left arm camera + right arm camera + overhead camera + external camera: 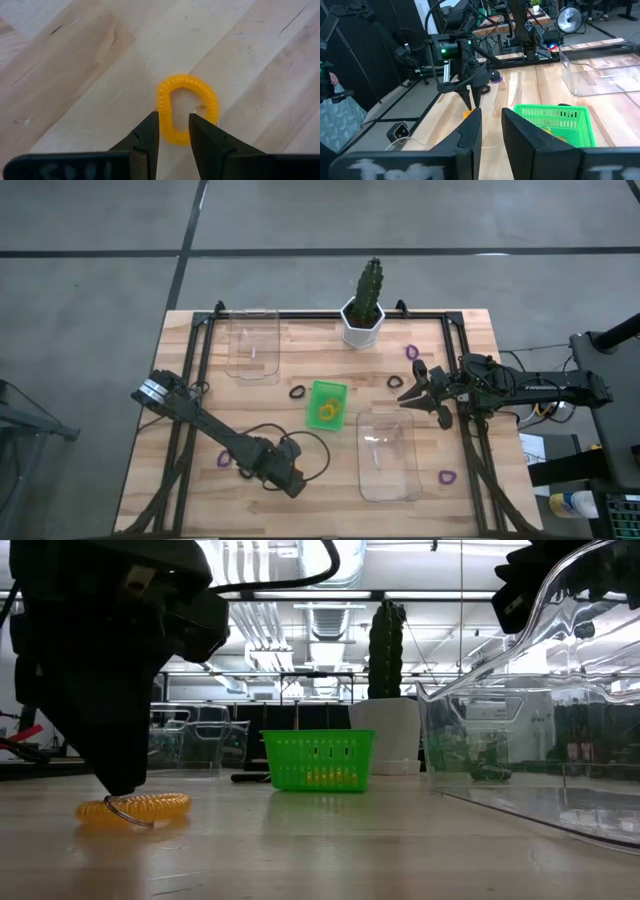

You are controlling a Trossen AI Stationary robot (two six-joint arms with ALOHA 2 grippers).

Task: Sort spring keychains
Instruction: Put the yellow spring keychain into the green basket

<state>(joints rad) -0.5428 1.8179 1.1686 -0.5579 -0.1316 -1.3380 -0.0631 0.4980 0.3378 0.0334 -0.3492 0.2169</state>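
Observation:
An orange spring keychain lies flat on the wood near the table's front, and it also shows in the low view. My left gripper points down over it, open by a narrow gap, with its fingers on either side of the loop's near part. In the high view my left gripper hides the keychain. The green bin stands at mid-table with orange keychains inside. My right gripper hovers to the right of the bin, slightly open and empty. Purple and black keychains lie loose on the table. My left gripper comes from above, pointing down, with one coiled side of the orange loop between its two fingers. The keychain lies flat on the table. I cannot tell whether the fingers touch it.
Two clear plastic containers stand at the back left and the front right. A potted cactus stands at the far edge. More keychains lie at the front left, the front right and near my right gripper.

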